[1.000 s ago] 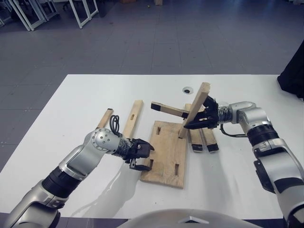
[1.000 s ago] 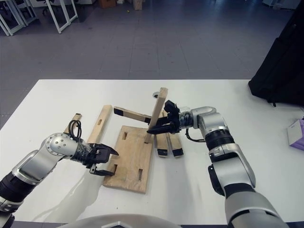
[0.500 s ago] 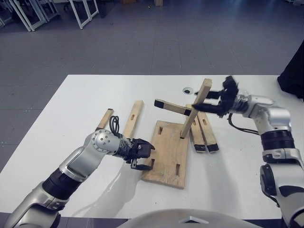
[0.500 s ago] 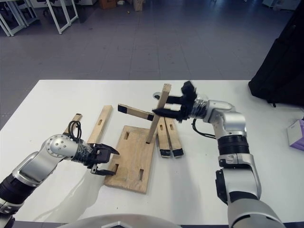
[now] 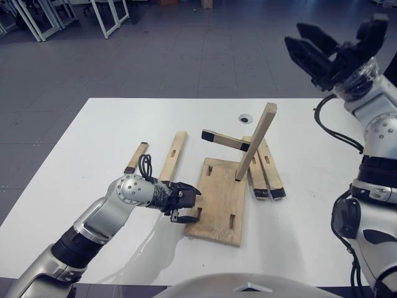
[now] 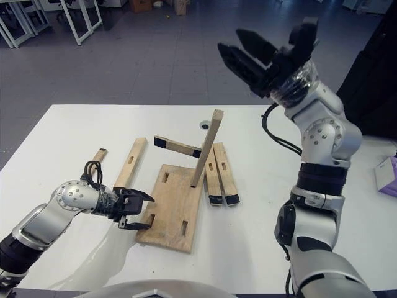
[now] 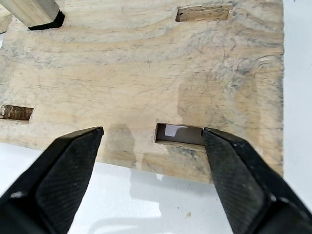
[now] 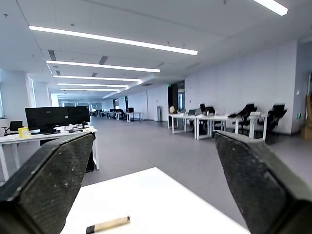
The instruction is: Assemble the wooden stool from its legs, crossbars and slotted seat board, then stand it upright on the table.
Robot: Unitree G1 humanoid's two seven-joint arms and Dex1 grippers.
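Two grippers, both spread wide, neither holding anything.

Head view: the seat board lies flat on the table, centre-front. One leg stands in a far slot, its top tipped to the right, w/ a crossbar jutting left from it, clear of the tabletop. Nothing grips either. Your left gripper sits low at the board's left edge. Your right gripper is raised high over the far right, well apart from all parts. Two spare legs lie just beside the board's right edge. A long piece and a short bar lie to its left, and a cable hole sits beyond.

Left wrist view: the fingers stand either side of an open slot near the board's edge.

Right wrist view: the pads are far apart, w/ office desks behind and one dark-tipped stick on the table below.

Risk, as I judge it: the leaning leg looks loosely seated. If you nudge the board w/ the left gripper, or bring the right arm down across the leg's top, it could tip out and drag the crossbar along. The spare legs crowd your right-side approach.
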